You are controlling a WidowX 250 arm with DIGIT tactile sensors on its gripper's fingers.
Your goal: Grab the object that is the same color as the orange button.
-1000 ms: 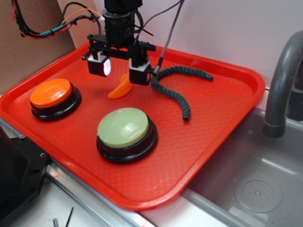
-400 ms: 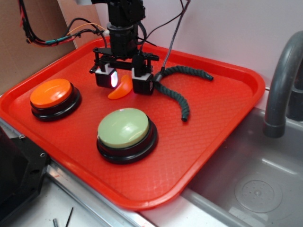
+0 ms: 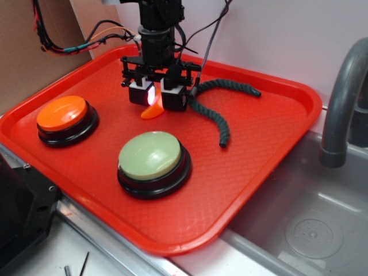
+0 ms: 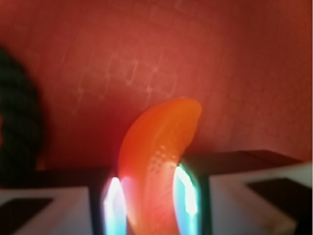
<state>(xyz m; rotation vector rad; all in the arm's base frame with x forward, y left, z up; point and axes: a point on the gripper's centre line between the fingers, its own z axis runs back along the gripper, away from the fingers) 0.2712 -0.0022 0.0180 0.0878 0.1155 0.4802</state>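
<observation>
Closing in at the far middle of the red tray (image 3: 270, 144), your gripper (image 3: 156, 98) stands low with its two pads narrowed onto the orange wedge (image 3: 152, 111); the wrist view shows the wedge (image 4: 154, 161) rising between both lit pads (image 4: 188, 196), touching or nearly touching each. You can see its lower tip poking out beneath the fingers toward the tray floor; the orange button (image 3: 62, 113) sits well apart at the left edge, the green button (image 3: 150, 154) nearer the front, and the dark rope (image 3: 215, 118) curls just beside the gripper's right.
</observation>
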